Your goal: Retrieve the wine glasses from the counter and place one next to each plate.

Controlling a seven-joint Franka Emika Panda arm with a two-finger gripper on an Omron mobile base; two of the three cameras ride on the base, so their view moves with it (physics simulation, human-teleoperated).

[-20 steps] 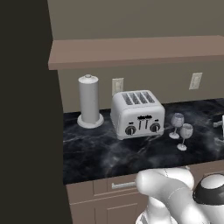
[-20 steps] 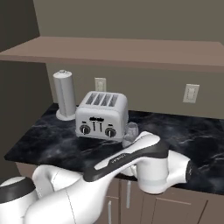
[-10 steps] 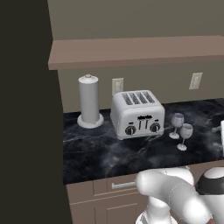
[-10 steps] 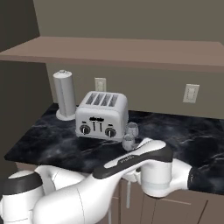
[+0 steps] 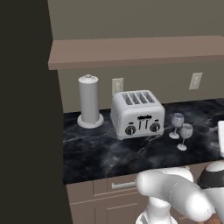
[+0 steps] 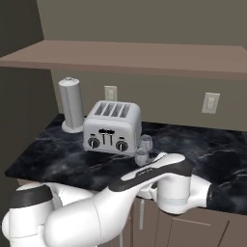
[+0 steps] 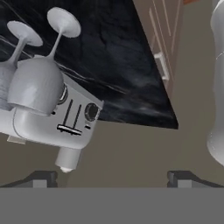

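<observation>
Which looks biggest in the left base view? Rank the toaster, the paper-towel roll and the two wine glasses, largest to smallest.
1. toaster
2. paper-towel roll, taller but narrower
3. The two wine glasses: nearer glass and farther glass look alike in size, so I won't rank them.

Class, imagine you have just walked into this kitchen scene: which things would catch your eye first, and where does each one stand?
The silver toaster stands out first, at the middle of the black marble counter. Just to its right stand two small wine glasses, close together. On its other side a tall grey paper-towel cylinder rises against the wall, and the robot's white arm stretches across the foreground.
</observation>
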